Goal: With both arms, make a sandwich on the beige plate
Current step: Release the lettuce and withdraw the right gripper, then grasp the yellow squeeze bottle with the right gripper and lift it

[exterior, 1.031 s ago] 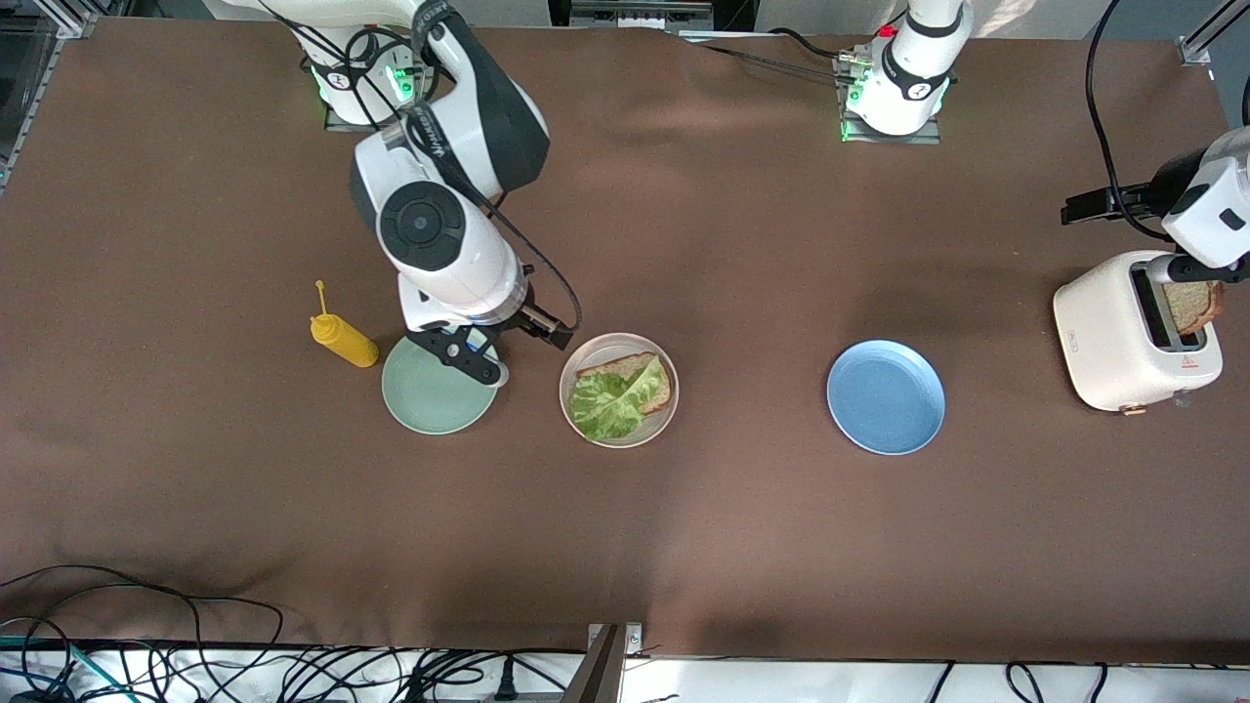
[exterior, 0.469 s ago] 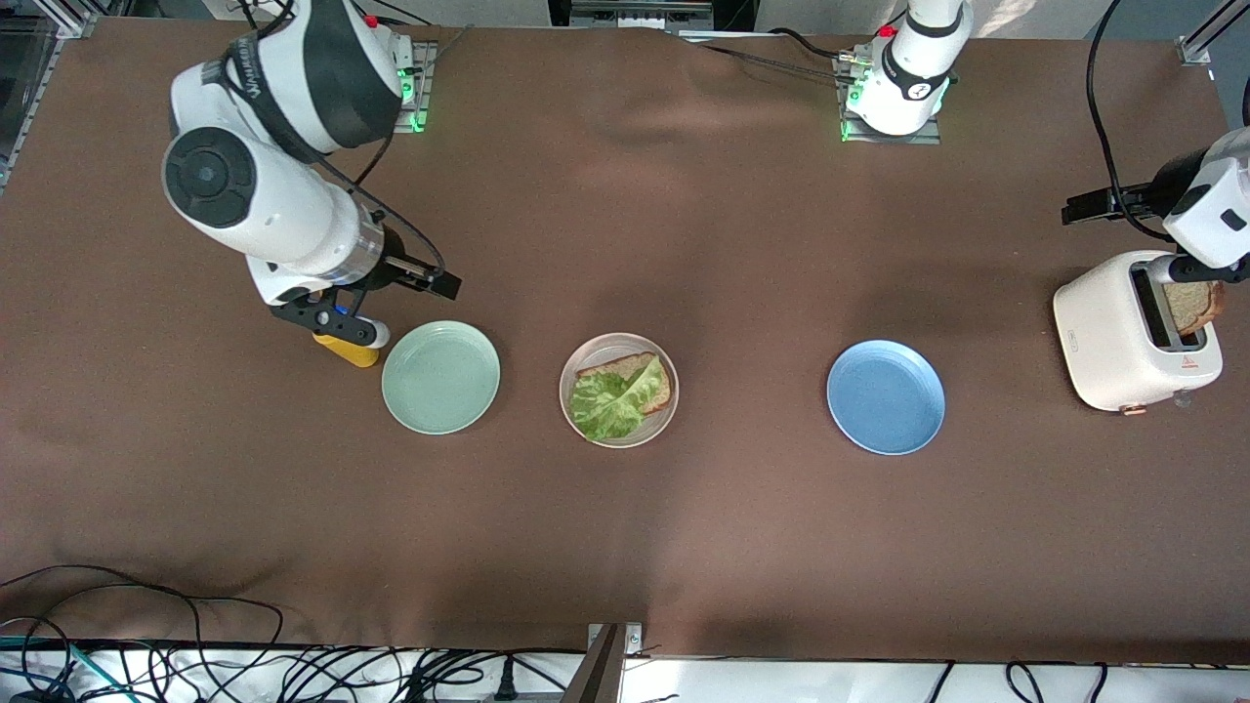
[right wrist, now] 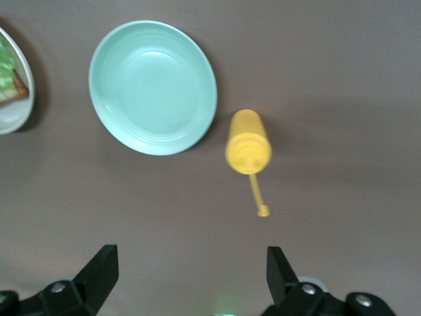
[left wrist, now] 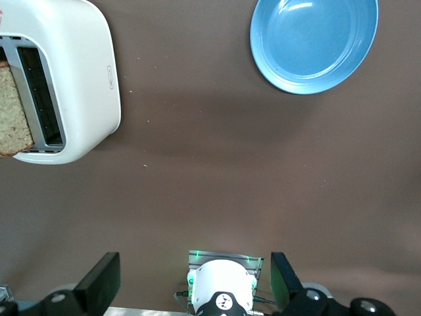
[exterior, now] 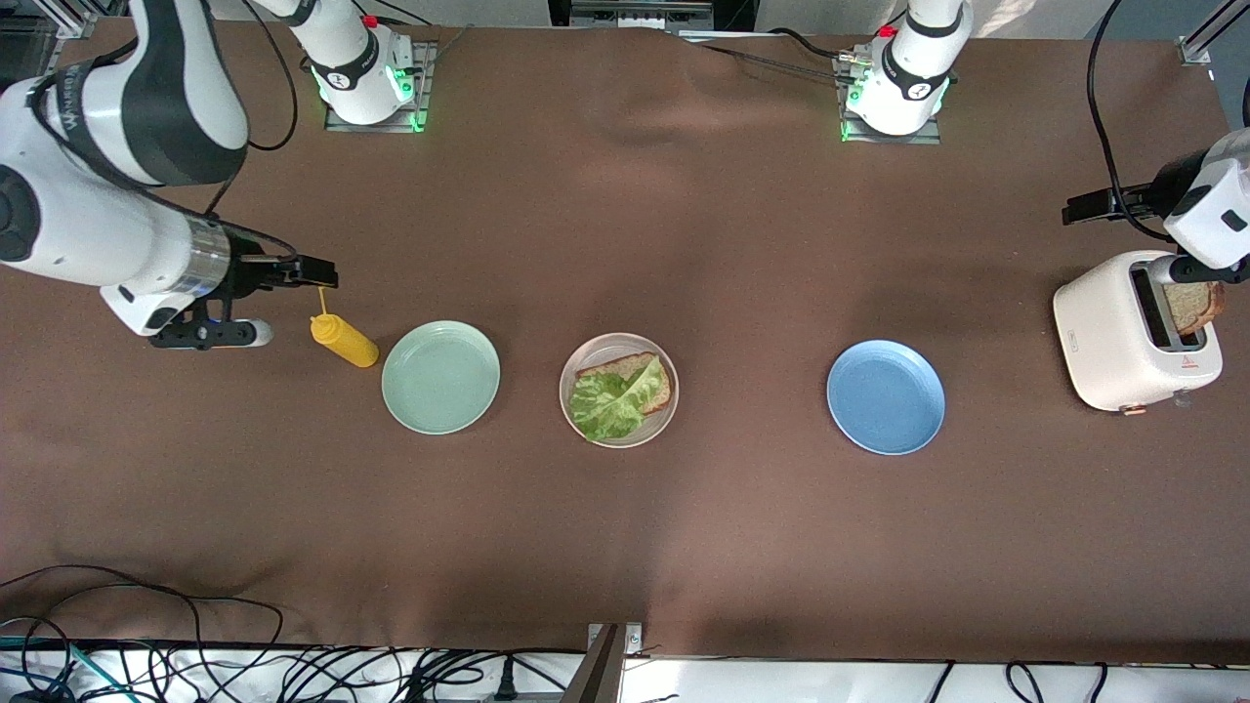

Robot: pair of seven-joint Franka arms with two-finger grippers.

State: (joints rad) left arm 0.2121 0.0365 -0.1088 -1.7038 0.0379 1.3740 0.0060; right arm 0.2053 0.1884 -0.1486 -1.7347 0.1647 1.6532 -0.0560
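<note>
The beige plate [exterior: 658,421] sits mid-table and carries one brown bread slice [exterior: 652,379] with a green lettuce leaf [exterior: 605,402] lying on it. A second bread slice [exterior: 1193,305] stands in the slot of the white toaster [exterior: 1113,337]; it also shows in the left wrist view [left wrist: 13,115]. My left gripper [exterior: 1199,268] is open and empty above the toaster, its fingers [left wrist: 99,286] wide apart. My right gripper [exterior: 207,334] is open and empty over bare cloth, beside the mustard bottle toward the right arm's end of the table.
A mint-green plate [exterior: 440,377] lies between the yellow mustard bottle [exterior: 342,338] and the beige plate. A blue plate [exterior: 886,396] lies between the beige plate and the toaster. The right wrist view shows the mint plate [right wrist: 152,87], the bottle [right wrist: 248,141] and the beige plate's edge [right wrist: 13,117].
My right arm has swung from over the mint plate, past the mustard bottle, toward its own end of the table. The left arm and the food have not moved.
</note>
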